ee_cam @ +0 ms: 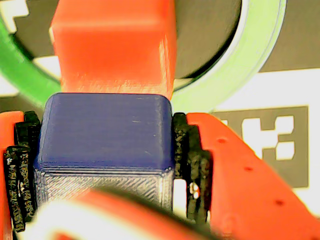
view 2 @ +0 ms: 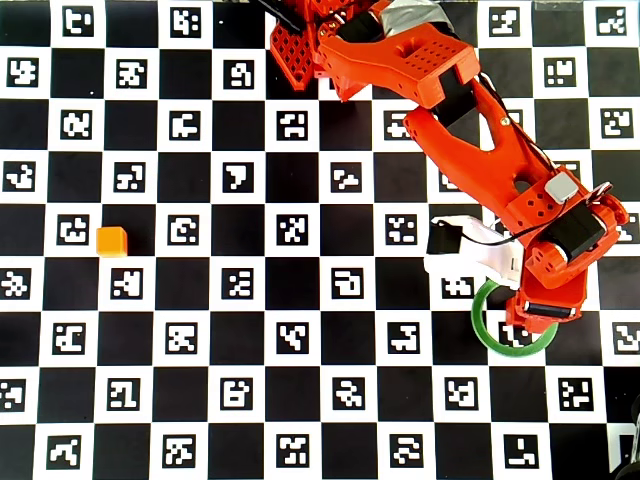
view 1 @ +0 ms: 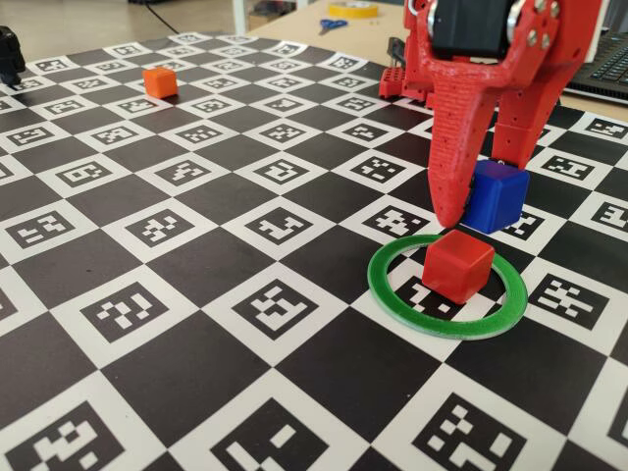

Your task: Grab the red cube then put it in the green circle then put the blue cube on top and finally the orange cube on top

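The red cube sits inside the green circle on the checkered board. It also shows in the wrist view, with the green ring around it. My red gripper is shut on the blue cube and holds it just above and behind the red cube. In the wrist view the blue cube fills the space between the black pads. The orange cube lies far off at the board's back left, and at the left in the overhead view. In the overhead view the arm hides the red and blue cubes; part of the ring shows.
The board is a black-and-white checker of marker tiles. The arm's red base stands at the top of the overhead view. A keyboard, scissors and a tape roll lie beyond the board's far edge.
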Tool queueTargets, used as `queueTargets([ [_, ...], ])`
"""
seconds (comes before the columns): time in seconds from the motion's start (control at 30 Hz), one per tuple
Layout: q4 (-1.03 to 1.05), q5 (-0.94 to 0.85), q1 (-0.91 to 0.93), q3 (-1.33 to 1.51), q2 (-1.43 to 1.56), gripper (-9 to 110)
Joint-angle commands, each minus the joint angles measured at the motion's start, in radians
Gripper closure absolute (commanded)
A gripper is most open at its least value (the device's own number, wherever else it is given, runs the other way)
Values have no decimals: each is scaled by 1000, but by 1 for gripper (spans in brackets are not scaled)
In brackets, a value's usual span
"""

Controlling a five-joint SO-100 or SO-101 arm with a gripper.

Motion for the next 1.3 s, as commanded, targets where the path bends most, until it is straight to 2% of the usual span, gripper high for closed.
queueTargets([
  [0.0, 3, -11, 18, -87, 29, 103],
  [1.0, -12, -38, 21, -51, 15, 103],
  [1.27, -18, -48, 15, -46, 14, 96],
])
